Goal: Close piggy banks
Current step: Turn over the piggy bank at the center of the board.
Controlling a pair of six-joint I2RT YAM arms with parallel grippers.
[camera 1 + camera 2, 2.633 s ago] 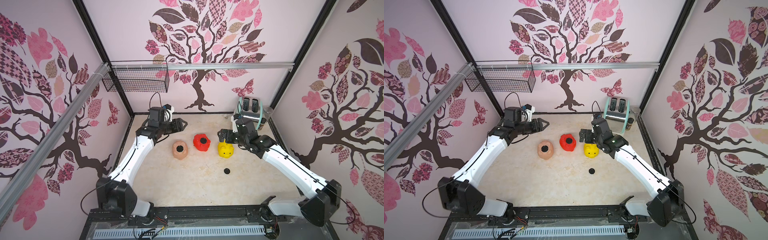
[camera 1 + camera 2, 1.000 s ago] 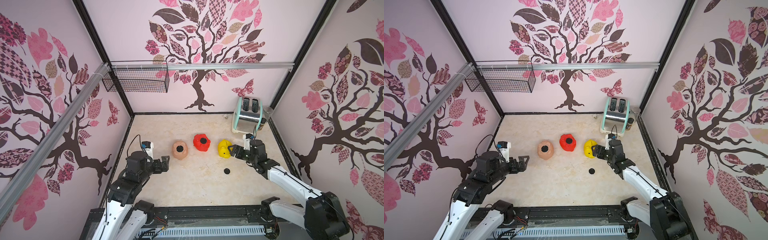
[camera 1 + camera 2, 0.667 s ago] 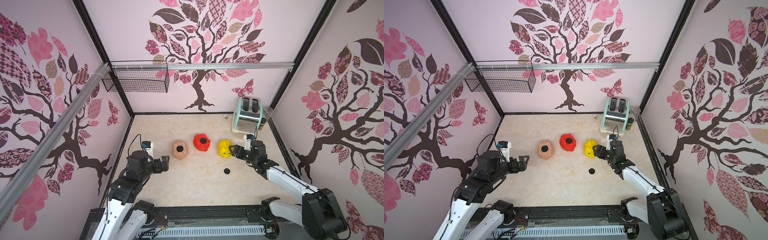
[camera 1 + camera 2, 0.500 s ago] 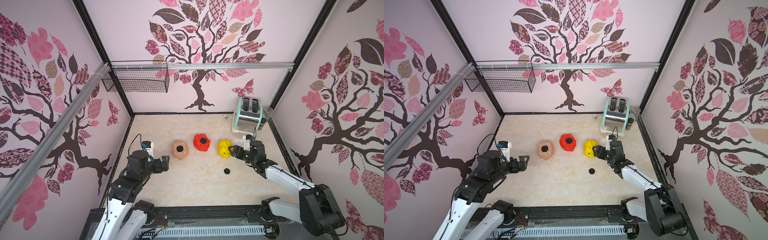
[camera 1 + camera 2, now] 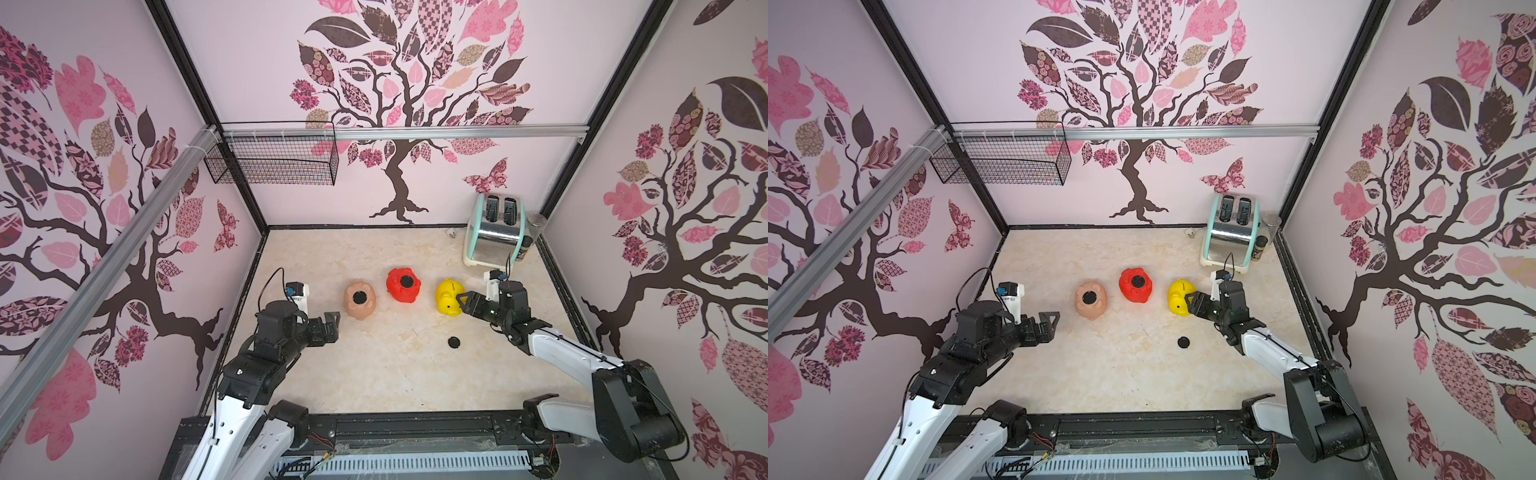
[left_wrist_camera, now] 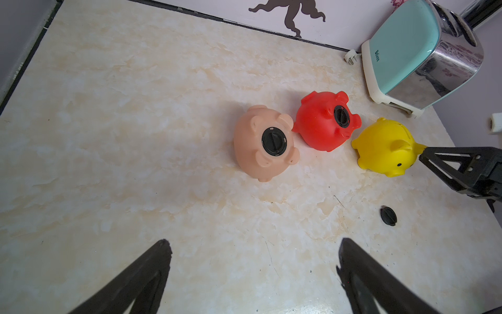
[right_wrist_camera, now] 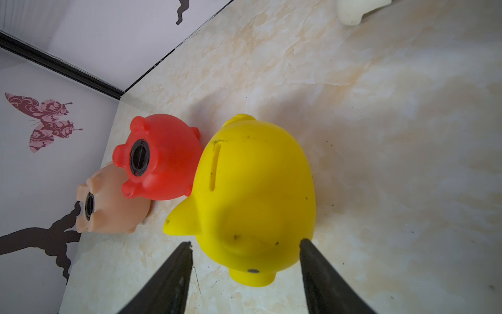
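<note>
Two black fingers make up the right arm's jaws, and they stand apart on either side of the snout end of the yellow piggy bank [image 7: 252,195]. In the right wrist view one fingertip [image 7: 311,254] sits at the pig's cheek, touching or nearly so. The other fingertip [image 7: 183,257] is clear of the pig, so nothing is clamped yet.

The step in hand looks like taking hold of this pig so it can be turned belly-up for the loose plug [image 5: 454,342], which lies on the worktop [image 5: 374,374] near the right arm. To do it well, the jaws should be centred first so that both fingers meet the body together. A one-sided push would likely slide the smooth, rounded shell toward the red pig [image 5: 403,284] just beside it. Reaching further along the head before closing, and squeezing gently, should keep it from popping out.

The left arm's jaws are wide apart and empty, above the worktop near the peach pig [image 5: 360,299] and facing the row.

The yellow pig stands upright on its feet at the right end of that row, in front of the toaster [image 5: 494,232]. It is matte, with a coin slot along its back, a black dot eye and a few dark specks; its belly is hidden underneath. The red and peach pigs lie belly-up, each with a black plug seated in its round hole.
</note>
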